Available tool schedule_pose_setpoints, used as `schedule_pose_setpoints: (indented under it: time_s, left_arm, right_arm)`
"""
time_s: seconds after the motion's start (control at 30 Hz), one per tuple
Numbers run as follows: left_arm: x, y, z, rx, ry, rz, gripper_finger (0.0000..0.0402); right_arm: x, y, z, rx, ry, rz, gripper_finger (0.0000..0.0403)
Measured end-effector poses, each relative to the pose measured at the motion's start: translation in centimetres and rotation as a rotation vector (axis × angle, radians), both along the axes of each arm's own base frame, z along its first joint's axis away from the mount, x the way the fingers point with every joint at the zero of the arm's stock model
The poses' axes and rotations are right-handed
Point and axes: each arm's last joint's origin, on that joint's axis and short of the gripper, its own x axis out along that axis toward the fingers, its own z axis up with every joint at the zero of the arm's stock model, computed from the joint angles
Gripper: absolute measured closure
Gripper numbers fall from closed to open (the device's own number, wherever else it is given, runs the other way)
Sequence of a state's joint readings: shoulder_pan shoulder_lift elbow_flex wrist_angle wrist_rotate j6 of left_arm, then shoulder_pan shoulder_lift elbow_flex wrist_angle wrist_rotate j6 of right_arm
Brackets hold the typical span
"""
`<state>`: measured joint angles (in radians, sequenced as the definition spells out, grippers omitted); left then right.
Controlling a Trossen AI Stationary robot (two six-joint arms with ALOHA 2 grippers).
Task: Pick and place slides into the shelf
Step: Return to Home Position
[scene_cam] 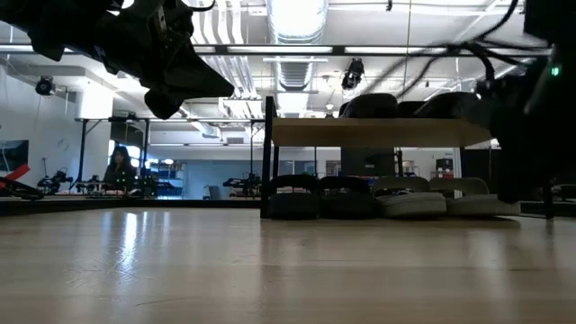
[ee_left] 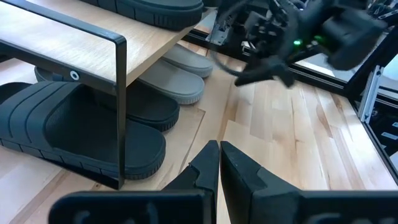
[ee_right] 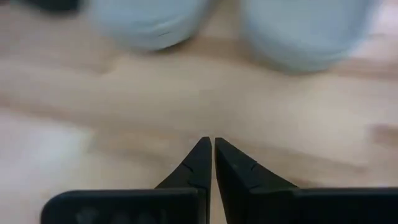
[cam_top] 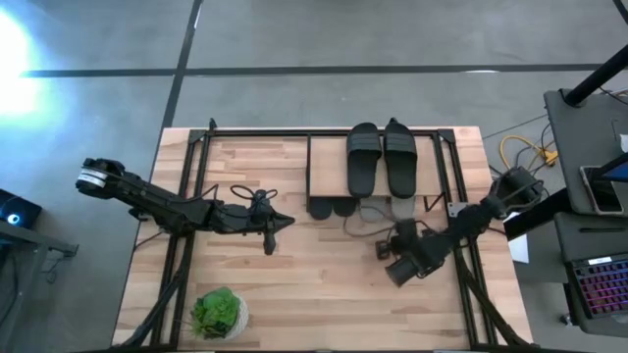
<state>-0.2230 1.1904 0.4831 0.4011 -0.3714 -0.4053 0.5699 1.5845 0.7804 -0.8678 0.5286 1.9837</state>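
Note:
The shelf (cam_top: 329,162) stands at the table's far middle, its top board (scene_cam: 378,132) on a thin black frame. One black pair of slides (cam_top: 381,157) lies on the top board. Under the board, a second black pair (ee_left: 81,130) and a light grey pair (ee_right: 149,25) rest on their soles, heels toward the near edge. My left gripper (cam_top: 285,222) hovers shut, left of the shelf's front, holding nothing. My right gripper (cam_top: 388,240) is also shut with nothing in it. It points steeply down at the bare table just in front of the grey pair.
A green potted plant (cam_top: 218,312) stands at the near left of the table. The left end of the top board (cam_top: 255,162) is bare. Cables and a laptop (cam_top: 599,284) sit off the table's right edge. A person (scene_cam: 117,166) sits in the room beyond.

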Motion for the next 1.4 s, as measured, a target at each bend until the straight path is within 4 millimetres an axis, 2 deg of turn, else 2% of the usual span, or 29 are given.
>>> schedule_pose_setpoints:
  time_s: [0.23,0.33,0.43,0.53,0.63,0.77,0.9,1.03,1.13,1.23,1.4]
  left_arm:
    - [0.0,0.0,0.0,0.0,0.0,-0.001,0.0402]
    - [0.0,0.0,0.0,-0.002,-0.004,-0.005,0.0402]
    - [0.1,-0.1,0.2,-0.015,-0.013,-0.018,0.0402]
    - [0.2,-0.2,0.5,-0.02,-0.024,-0.025,0.0402]
    - [0.3,-0.2,0.8,-0.021,-0.03,-0.026,0.0402]
    - [0.5,-0.2,1.3,-0.025,-0.046,-0.025,0.0402]
    - [0.7,-0.3,2.0,-0.04,-0.114,-0.026,0.0402]
    - [0.8,-0.3,3.1,-0.063,-0.226,-0.027,0.0402]
    - [0.9,-0.2,3.8,-0.076,-0.296,-0.021,0.0402]
    - [0.9,0.0,3.8,-0.075,-0.301,-0.01,0.0402]
    - [0.9,0.2,3.8,-0.074,-0.304,0.0,0.0402]
  right_arm:
    - [2.6,3.1,2.9,0.036,-0.097,0.221,0.039]
    - [3.5,4.6,5.3,0.053,-0.138,0.328,0.039]
    - [4.4,5.3,8.8,0.005,-0.221,0.422,0.039]
    - [4.9,5.0,12.5,-0.081,-0.229,0.51,0.039]
    - [4.8,4.6,16.2,-0.093,-0.238,0.575,0.039]
    - [4.3,4.5,20.8,-0.077,-0.362,0.614,0.039]
    - [4.6,5.6,24.3,-0.204,-0.465,0.882,0.039]
    - [4.8,3.7,27.2,-0.141,-0.671,0.956,0.039]
    - [5.5,2.2,27.3,-0.147,-0.851,1.168,0.039]
    - [5.9,0.2,24.3,-0.08,-0.957,1.318,0.039]
    - [3.0,-4.7,19.0,-0.139,-0.99,1.16,0.039]
